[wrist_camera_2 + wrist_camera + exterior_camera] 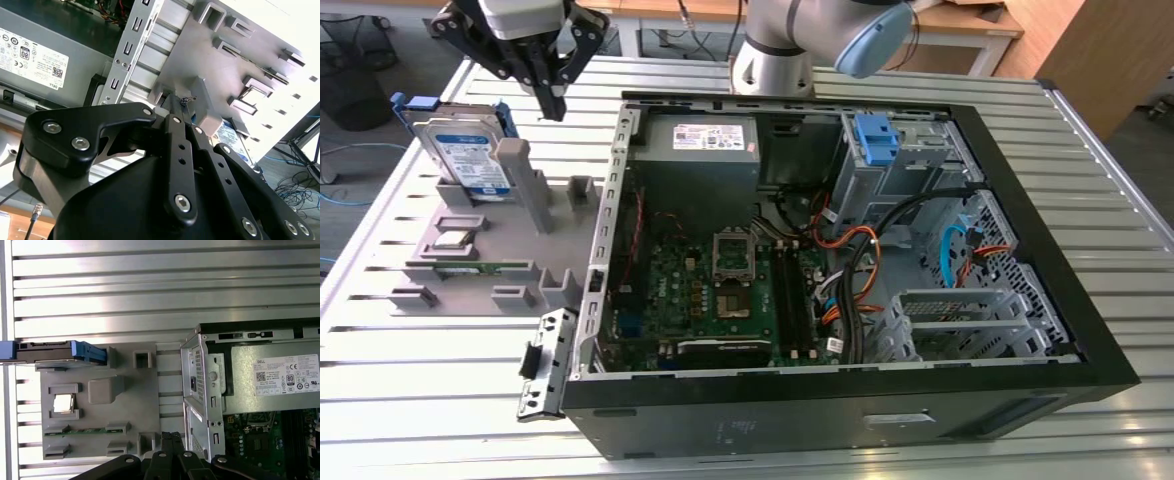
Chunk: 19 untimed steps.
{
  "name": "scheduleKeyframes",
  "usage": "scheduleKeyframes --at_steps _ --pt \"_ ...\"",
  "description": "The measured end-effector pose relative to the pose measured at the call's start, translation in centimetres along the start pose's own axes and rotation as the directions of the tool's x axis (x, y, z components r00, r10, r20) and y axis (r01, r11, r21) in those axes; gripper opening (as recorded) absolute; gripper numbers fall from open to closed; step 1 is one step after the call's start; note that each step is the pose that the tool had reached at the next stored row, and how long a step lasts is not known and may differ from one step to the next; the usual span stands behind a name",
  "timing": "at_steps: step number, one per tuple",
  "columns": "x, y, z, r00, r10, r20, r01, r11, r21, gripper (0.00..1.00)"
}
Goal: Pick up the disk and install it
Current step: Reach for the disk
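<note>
The task is only just beginning, as far as the pictures show. The claw (554,108) is hanging in the air with its fingers together and nothing between them. In both wrist views the fingertips are meeting at a point, with no disk near them.

The disk (460,150) is standing on its edge in the grey holder (494,245) on the counter (1121,200). It is sitting below the claw and just beside it, toward the exterior view's left, and is not touching it. Its blue rails are framing it on both sides. In the first wrist view the disk (55,352) is showing edge-on at the holder's corner, well apart from the fingertips, which are hovering over the gap between the holder (130,405) and the case (200,390). In the second wrist view a corner of the disk (232,137) is peeking out past the claw's links.

The case (854,420) is lying open on the claw's other side, toward the exterior view's right. The power supply (714,150) is the part of it nearest the claw. A blue bracket (874,135) is sitting in the drive bay beyond that, well apart from the claw.

So 0 of the 2 steps are looking done. The disk is not yet gripped or lifted, and it is not yet in the case.
</note>
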<state>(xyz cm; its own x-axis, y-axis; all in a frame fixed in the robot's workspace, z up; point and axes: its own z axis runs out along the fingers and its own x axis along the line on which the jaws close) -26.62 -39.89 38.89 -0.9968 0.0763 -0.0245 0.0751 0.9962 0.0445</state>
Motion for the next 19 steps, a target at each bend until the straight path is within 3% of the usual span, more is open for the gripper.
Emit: scheduleKeyframes --at_steps 19 --pt "0.84 -0.06 -0.02 1.0 0.0 -0.0001 0.0 1.0 0.0 0.11"
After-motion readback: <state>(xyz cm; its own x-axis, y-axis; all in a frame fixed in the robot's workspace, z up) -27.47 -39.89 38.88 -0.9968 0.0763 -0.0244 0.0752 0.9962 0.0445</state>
